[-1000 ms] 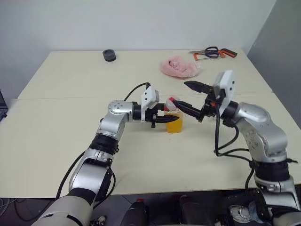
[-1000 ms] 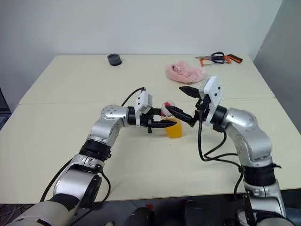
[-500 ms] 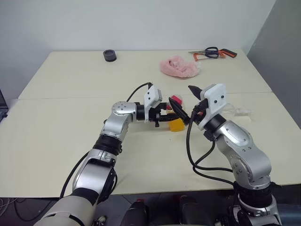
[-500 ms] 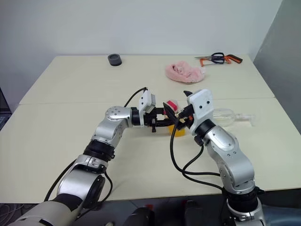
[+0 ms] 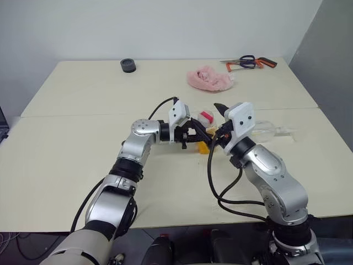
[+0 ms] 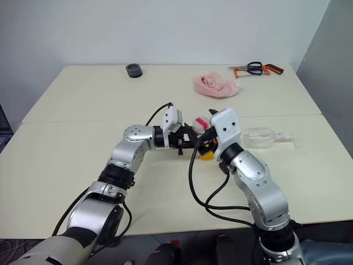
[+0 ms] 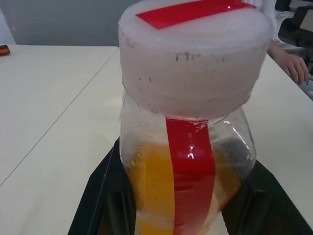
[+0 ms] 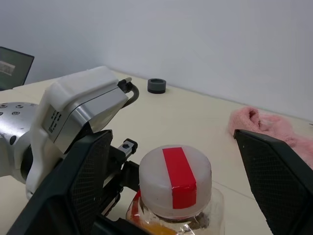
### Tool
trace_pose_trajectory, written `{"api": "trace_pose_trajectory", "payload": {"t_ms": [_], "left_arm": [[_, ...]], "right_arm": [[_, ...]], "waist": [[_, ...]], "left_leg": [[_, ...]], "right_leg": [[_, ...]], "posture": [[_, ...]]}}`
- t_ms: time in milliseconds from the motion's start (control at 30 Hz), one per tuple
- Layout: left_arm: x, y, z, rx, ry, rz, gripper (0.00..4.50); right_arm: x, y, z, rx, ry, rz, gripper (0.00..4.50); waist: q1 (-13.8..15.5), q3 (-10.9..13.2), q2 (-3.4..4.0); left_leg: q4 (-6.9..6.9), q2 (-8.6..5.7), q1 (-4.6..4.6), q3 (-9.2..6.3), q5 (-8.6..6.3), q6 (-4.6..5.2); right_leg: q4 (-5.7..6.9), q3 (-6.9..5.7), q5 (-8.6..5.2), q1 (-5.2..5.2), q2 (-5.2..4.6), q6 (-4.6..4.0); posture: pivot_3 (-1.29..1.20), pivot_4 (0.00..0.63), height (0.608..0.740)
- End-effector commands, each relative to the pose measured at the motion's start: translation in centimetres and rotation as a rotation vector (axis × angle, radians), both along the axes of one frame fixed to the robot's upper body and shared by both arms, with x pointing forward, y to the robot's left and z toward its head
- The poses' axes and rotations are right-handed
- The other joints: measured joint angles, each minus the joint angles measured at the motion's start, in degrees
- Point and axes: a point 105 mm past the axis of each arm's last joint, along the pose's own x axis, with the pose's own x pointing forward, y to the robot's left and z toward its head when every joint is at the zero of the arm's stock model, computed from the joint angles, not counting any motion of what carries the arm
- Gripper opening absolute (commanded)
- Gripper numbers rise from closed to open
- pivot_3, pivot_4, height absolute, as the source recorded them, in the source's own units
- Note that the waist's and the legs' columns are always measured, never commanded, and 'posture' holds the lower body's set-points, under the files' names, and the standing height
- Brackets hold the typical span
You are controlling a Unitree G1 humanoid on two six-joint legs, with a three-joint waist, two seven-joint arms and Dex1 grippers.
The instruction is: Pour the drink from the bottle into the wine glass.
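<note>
On the left, the left claw (image 5: 194,137) is clamped shut on the lower body of the bottle (image 7: 188,147), holding it upright near the middle of the tabletop (image 5: 71,160); the left wrist view shows the two black fingers hugging either side of the clear plastic, with the drink (image 7: 156,191) filling only the lower part. The grip looks low and narrow, so my worry is that any sideways push on the top could lever the bottle round in the fingers or squeeze the soft wall. The cap (image 8: 175,180), pale with a red tape strip across it, is on, so pouring cannot begin until it comes off. Just to the right, the right claw (image 8: 173,171) stands spread wide, its fingers either side of the cap and touching nothing. If it closes off-centre, it may knock the bottle instead of catching the cap, and a hard twist could slop the drink out. Further right, the wine glass (image 5: 263,131) lies on its side on the tabletop, well apart from the bottle. Lying down it can take no drink and could roll if brushed; it needs righting first.
</note>
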Motion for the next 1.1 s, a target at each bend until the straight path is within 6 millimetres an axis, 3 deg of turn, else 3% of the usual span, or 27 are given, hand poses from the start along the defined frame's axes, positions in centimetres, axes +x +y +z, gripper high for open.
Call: {"api": "trace_pose_trajectory", "payload": {"t_ms": [33,100,267,300,633,900,1100], "left_arm": [[-0.1,-0.3,0.9,-0.001,-0.034,-0.017,1.76],[0.0,-0.3,0.9,0.0,-0.035,-0.018,1.76],[0.0,-0.3,0.9,0.002,-0.035,-0.018,1.76],[0.0,-0.3,0.9,0.002,-0.035,-0.018,1.76],[-0.1,-0.3,0.9,0.003,-0.036,-0.022,1.76],[-0.3,-0.4,1.0,0.009,-0.048,-0.037,1.74],[-0.5,-0.5,1.1,0.021,-0.057,-0.058,1.74]], "right_arm": [[-0.2,0.1,0.6,0.002,-0.039,-0.001,4.06],[-0.1,0.3,0.4,-0.005,-0.032,0.004,3.65],[-0.1,0.6,0.2,-0.013,-0.026,0.018,1.83],[-0.1,0.6,0.1,-0.015,-0.024,0.02,1.74],[-0.4,1.1,-0.7,-0.052,-0.006,0.067,1.75],[-0.4,1.5,-1.4,-0.091,0.025,0.206,1.75],[0.2,0.3,-1.0,-0.183,0.034,0.389,1.75]], "waist": [[0.0,0.0,0.0],[0.0,0.0,0.0],[0.0,0.0,0.0],[0.0,0.0,0.0],[0.0,0.0,0.0],[0.0,0.0,0.0],[-0.1,0.0,0.0]], "left_leg": [[0.0,0.0,0.0,0.01,0.0,0.0],[0.0,0.0,0.0,0.0,0.0,0.0],[0.0,0.0,0.0,0.0,0.0,0.0],[0.0,0.0,0.01,0.0,0.0,0.0],[0.0,0.0,0.03,0.0,0.0,0.0],[0.0,0.0,0.08,0.0,0.0,0.0],[0.0,0.0,0.16,0.0,-0.01,0.02]], "right_leg": [[0.0,0.0,0.0,0.0,0.0,0.0],[0.0,0.0,0.0,0.0,0.0,0.0],[0.0,0.0,0.0,0.0,0.0,0.0],[0.0,0.0,0.0,0.01,0.0,0.0],[0.0,-0.01,0.0,0.03,0.0,0.0],[0.0,-0.02,0.0,0.09,0.01,0.0],[-0.02,-0.03,0.0,0.18,0.01,0.0]], "posture": [[0.0,0.15,0.74],[0.0,0.15,0.74],[0.0,0.15,0.74],[0.0,0.15,0.74],[0.0,0.15,0.74],[0.0,0.15,0.74],[0.0,0.15,0.74]]}}
